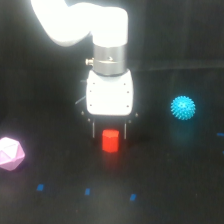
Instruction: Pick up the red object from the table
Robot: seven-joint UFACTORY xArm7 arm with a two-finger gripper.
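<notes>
Exterior view: the gripper (109, 131) stands lowered over the red object (110, 140), its 2 thin fingers spread just wider than the block and flanking its upper part. Contact cannot be told. The approach appears complete; closing and lifting off the black tabletop (170, 180) remain.
</notes>
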